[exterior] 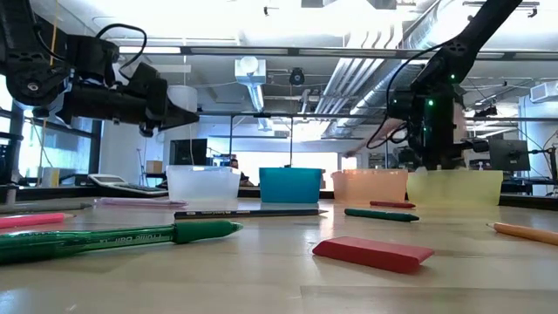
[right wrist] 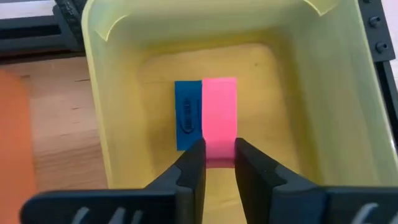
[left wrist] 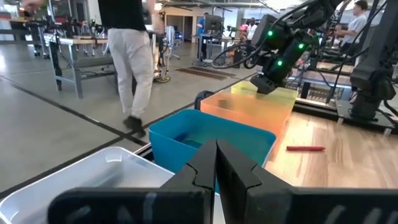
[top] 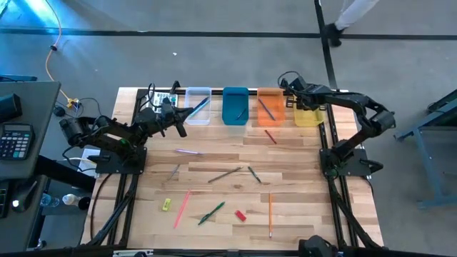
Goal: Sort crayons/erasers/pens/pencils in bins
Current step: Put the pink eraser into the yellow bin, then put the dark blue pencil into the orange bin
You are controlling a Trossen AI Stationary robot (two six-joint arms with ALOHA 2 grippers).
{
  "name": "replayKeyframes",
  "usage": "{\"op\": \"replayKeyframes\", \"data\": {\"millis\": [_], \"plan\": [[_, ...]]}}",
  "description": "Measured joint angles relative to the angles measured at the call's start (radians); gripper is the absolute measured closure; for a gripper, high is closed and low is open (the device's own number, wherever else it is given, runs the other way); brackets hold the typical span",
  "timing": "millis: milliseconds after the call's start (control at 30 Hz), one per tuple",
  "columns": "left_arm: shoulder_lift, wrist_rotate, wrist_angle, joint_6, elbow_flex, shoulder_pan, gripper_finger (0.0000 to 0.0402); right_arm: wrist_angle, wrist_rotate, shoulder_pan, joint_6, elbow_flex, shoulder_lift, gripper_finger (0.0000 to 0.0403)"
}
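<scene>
My right gripper (right wrist: 219,149) points down into the yellow bin (right wrist: 298,124) at the table's far right and is shut on a pink eraser (right wrist: 219,112). A blue eraser (right wrist: 188,115) lies on the bin floor right beside it. My left gripper (left wrist: 216,155) is shut and empty, hovering by the clear bin (top: 198,106), which holds a blue pen. The blue bin (top: 235,106) and the orange bin (top: 270,107) stand between the two. A yellow eraser (top: 166,205) and a red eraser (top: 240,215) lie on the near part of the table. My right gripper pinches the pink eraser between its two fingers, on the two long sides at the end nearest the wrist (right wrist: 219,158). The fingers come from above, pointing down into the yellow bin, and lie along the eraser. Whether it rests on the bin floor, I cannot tell.
Loose sticks lie across the table: a green pen (top: 211,213), a pink stick (top: 181,209), an orange pencil (top: 270,214), a red crayon (top: 270,136) before the orange bin, and dark pencils (top: 225,174) mid-table. A calculator (top: 16,139) sits on the side desk at left.
</scene>
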State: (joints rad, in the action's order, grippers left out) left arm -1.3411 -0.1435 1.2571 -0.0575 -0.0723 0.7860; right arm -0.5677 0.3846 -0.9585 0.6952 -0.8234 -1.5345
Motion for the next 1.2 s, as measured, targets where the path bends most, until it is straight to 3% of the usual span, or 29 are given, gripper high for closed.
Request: {"op": "replayKeyframes", "data": {"millis": [267, 467, 633, 833, 900, 1033, 1200], "plan": [[0.0, -0.002, -0.042, -0.008, 0.0, 0.0, 0.0401, -0.013, -0.009, 0.0, -0.071, 0.0, 0.006, 0.0263], [0.0, -0.011, -0.057, 0.007, 0.0, 0.0, 0.0401, -0.028, -0.031, 0.0, -0.197, 0.0, 0.056, 0.0249], [0.0, -0.092, -0.057, 0.041, -0.001, -0.003, 0.0401, -0.024, -0.059, 0.031, -0.344, 0.0, 0.155, 0.0286], [0.0, -0.119, -0.1, 0.047, -0.025, -0.015, 0.0401, 0.166, -0.088, 0.11, -0.489, 0.076, 0.308, 0.0375], [0.0, -0.118, -0.179, 0.068, -0.055, -0.035, 0.0402, 0.272, -0.159, 0.135, -0.507, 0.133, 0.362, 0.0395], [0.0, -0.114, -0.386, 0.127, -0.134, -0.084, 0.0402, 0.502, -0.297, 0.199, -0.514, 0.262, 0.454, 0.0387], [0.0, -0.113, -0.742, 0.167, -0.263, -0.166, 0.0402, 0.645, -0.319, 0.289, -0.515, 0.386, 0.544, 0.0397]]}}
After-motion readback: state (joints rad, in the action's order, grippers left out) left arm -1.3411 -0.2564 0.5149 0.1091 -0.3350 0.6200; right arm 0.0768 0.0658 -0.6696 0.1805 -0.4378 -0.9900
